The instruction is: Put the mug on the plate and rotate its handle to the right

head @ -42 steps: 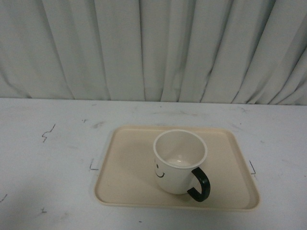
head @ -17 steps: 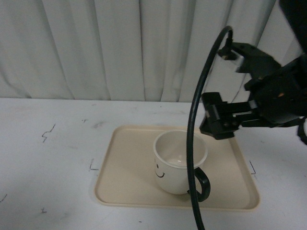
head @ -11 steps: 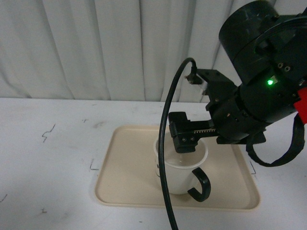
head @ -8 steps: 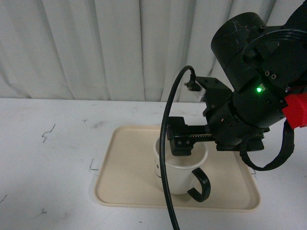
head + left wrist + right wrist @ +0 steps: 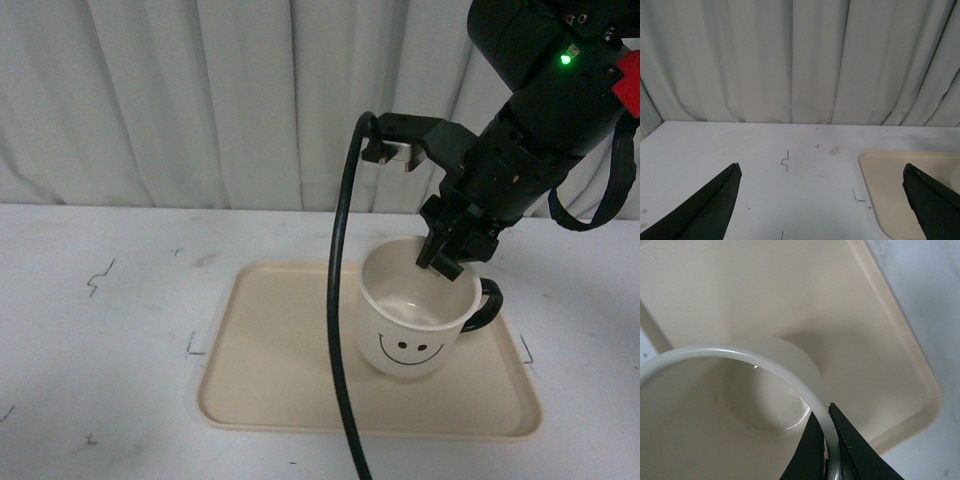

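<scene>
Right gripper (image 5: 447, 262) clamped on the mug (image 5: 412, 322) rim at its far-right side, one finger inside, one outside. Mug upright in the right half of the plate (image 5: 262, 345), smiley facing near, handle (image 5: 488, 303) pointing right. Left gripper (image 5: 821, 167) spread wide over the table (image 5: 740, 145), left of the plate.

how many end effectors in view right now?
2. The right end effector is shut on the mug rim, over the plate. The left end effector shows only in its own wrist view, open above the table.
</scene>
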### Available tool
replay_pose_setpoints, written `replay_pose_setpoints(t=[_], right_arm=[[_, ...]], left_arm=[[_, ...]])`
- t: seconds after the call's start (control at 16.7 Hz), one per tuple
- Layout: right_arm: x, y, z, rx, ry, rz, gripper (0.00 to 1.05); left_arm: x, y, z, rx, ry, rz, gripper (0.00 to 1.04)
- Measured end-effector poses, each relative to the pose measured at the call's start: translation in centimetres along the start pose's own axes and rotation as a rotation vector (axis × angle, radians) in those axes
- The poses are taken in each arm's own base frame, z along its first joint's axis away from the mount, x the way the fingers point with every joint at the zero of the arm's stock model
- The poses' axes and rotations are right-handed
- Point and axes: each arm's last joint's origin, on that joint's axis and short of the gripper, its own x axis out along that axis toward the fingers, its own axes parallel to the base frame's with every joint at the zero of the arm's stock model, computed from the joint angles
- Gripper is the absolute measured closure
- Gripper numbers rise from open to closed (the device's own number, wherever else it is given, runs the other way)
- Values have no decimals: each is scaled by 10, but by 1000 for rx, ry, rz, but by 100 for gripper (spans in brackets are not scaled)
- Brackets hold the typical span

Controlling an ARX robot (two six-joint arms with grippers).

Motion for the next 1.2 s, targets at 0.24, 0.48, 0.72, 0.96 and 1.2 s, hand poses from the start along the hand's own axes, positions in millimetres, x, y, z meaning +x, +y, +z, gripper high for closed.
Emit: replay_pose_setpoints(t=[0.24,0.48,0.72,0.96,1.2], right_arm=[[9,6,6,-67,-4,74,102],[18,7,6,-78,10,97,102],[25,8,4,-77,19,114,102],[31,7,3,-74,17,118,102],[36,7,0,-65,33,132,102]], left_arm=[[0,0,0,0,0,0,7],[0,0,0,0,0,0,7],[0,0,0,0,0,0,7],[0,0,0,0,0,0,7],[0,0,0,0,0,0,7]])
